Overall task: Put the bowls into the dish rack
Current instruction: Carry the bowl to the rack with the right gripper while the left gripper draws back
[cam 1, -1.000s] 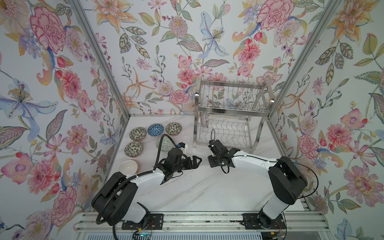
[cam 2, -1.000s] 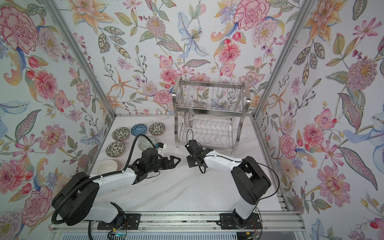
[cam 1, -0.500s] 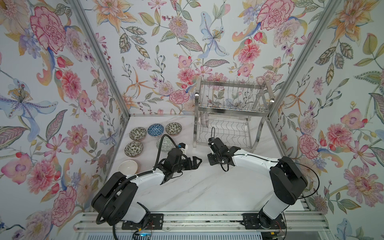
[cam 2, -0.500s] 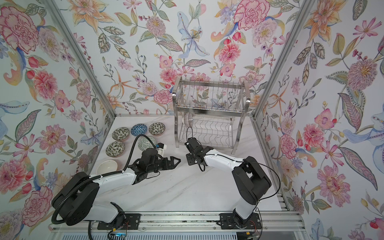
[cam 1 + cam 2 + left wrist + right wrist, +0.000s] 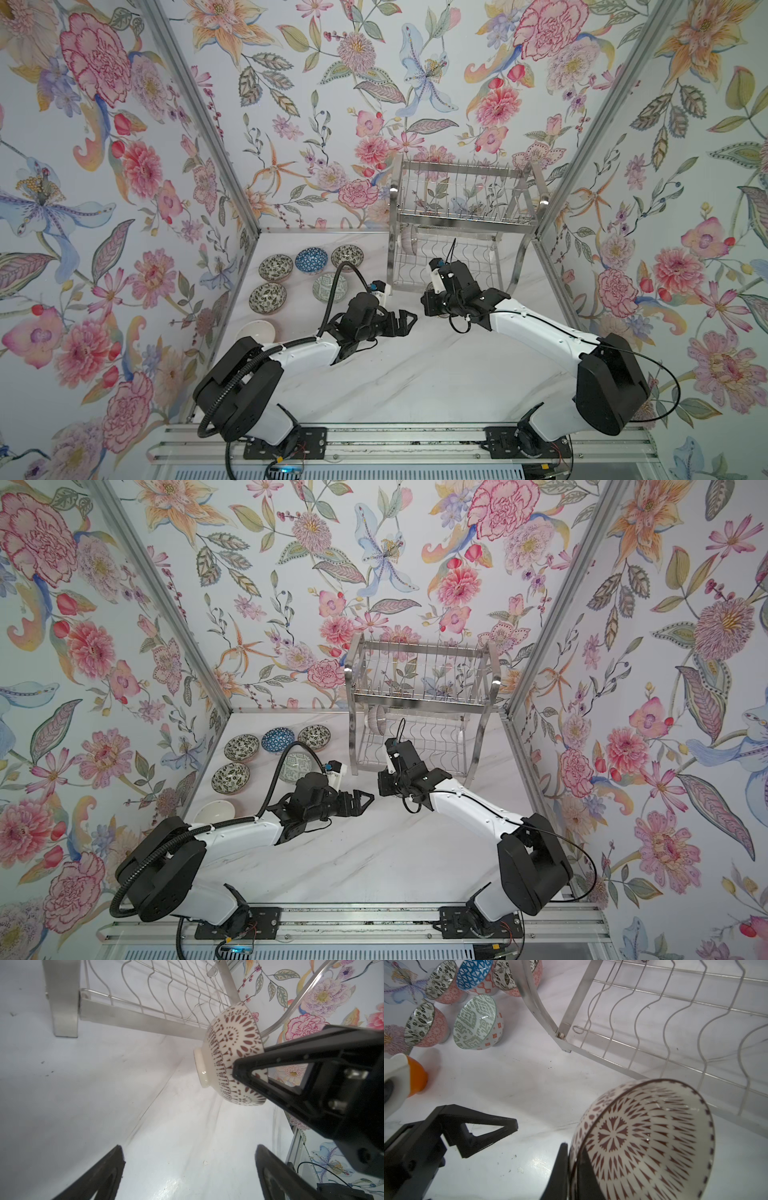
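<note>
My right gripper [image 5: 572,1159] is shut on the rim of a cream bowl with a maroon pattern [image 5: 643,1142], held on its side just above the table in front of the dish rack [image 5: 612,1064]. In the left wrist view the same bowl [image 5: 232,1053] shows its foot and outside. In both top views my right gripper [image 5: 426,305] hides it. My left gripper [image 5: 409,320] [image 5: 189,1149] stands open and empty, facing the right one. Several bowls [image 5: 311,259] sit at the table's left. One bowl [image 5: 409,241] stands in the rack's lower tier.
The steel rack [image 5: 465,220] [image 5: 415,700] stands at the back right against the floral wall. A black-patterned bowl [image 5: 475,1022] sits closest to the rack's curved leg [image 5: 535,1001]. An orange bowl [image 5: 419,1076] sits behind my left wrist.
My right gripper's jaws have closed on the bowl's rim, and the right arm has edged slightly toward the rack. The left arm has moved slightly to the right.
</note>
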Tool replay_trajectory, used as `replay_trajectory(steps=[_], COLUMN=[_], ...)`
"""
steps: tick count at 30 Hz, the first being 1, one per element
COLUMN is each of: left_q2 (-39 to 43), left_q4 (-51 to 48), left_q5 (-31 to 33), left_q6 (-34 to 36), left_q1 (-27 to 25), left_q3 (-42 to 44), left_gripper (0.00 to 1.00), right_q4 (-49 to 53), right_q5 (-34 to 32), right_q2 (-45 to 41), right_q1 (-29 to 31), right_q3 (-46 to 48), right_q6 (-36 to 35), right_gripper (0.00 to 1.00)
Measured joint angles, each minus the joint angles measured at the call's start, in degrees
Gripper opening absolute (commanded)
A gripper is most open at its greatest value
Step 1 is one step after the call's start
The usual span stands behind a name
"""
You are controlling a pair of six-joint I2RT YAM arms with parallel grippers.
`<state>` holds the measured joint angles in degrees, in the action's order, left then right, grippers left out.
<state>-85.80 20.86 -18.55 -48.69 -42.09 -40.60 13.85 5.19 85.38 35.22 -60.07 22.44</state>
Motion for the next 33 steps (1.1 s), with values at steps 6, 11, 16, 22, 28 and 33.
replay_trajectory(steps=[6, 11, 16, 22, 28, 33], left_q2=[0.0, -0.4, -2.0, -4.5, -8.1, -10.3], left_q4=[-0.2, -1.5, -6.8, -13.5, -15.3, -11.0], left_q5=[1.6, 3.9, 7.1, 12.7, 20.6, 24.7], left_q6=[3.6, 7.6, 12.5, 21.0, 26.4, 30.0], left_q1=[-1.5, -2.5, -3.1, -3.3, -3.3, -3.3], left_q3=[-3.0, -5.4, -9.9, -16.9, -18.7, -17.6], left_gripper=[0.99, 0.99, 1.0, 0.99, 0.99, 0.99], right_q4=[-6.3, -10.1, -13.9, -18.9, -24.6, -28.9], right_q5=[4.1, 6.3, 8.6, 11.0, 12.5, 13.8], right_q2=[-1.8, -1.9, -1.9, -1.9, -0.8, 2.3], right_q1=[-6.3, -9.4, -11.6, -14.7, -16.2, -16.2], right_q3=[4.5, 6.3, 6.5, 6.5, 6.5, 6.5], right_q6=[3.5, 5.8, 7.9, 10.4, 12.0, 12.8], right_gripper=[0.0, 0.0, 0.0, 0.0, 0.0, 0.0])
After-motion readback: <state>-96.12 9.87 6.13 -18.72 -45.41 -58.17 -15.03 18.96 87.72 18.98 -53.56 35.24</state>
